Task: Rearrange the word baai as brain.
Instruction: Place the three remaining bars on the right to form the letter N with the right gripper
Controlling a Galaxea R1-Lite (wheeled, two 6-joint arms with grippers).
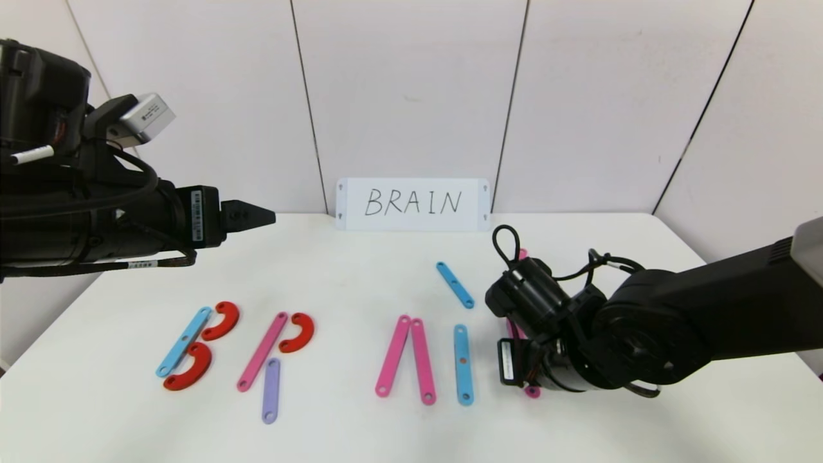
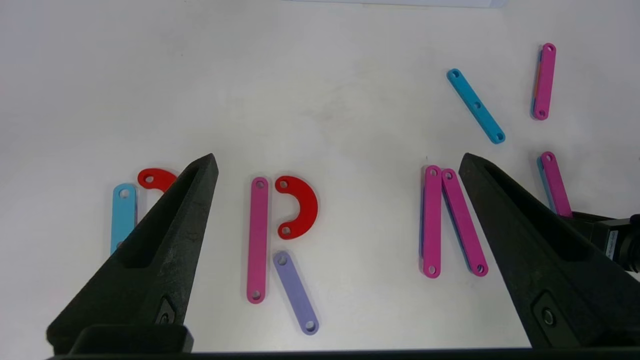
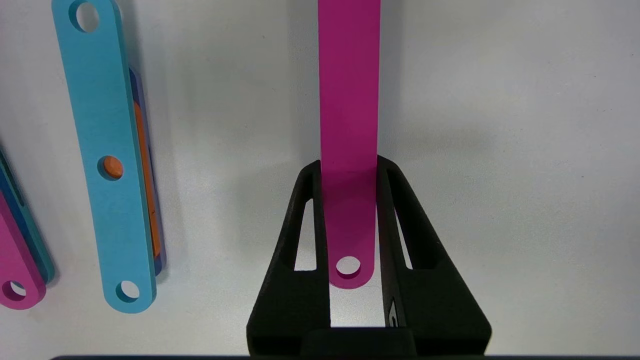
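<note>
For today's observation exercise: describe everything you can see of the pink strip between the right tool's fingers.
The pink strip is a flat, straight, magenta bar, plastic by the look of it, with a rounded end and a round hole near that end. It lies flat on a blue strip on the white table, its holed end between the two black fingers of the right tool, which is shut on its edges. Its far end runs out of the wrist view. A light-blue strip lies beside it, apart. In the head view the arm hides most of it.
</note>
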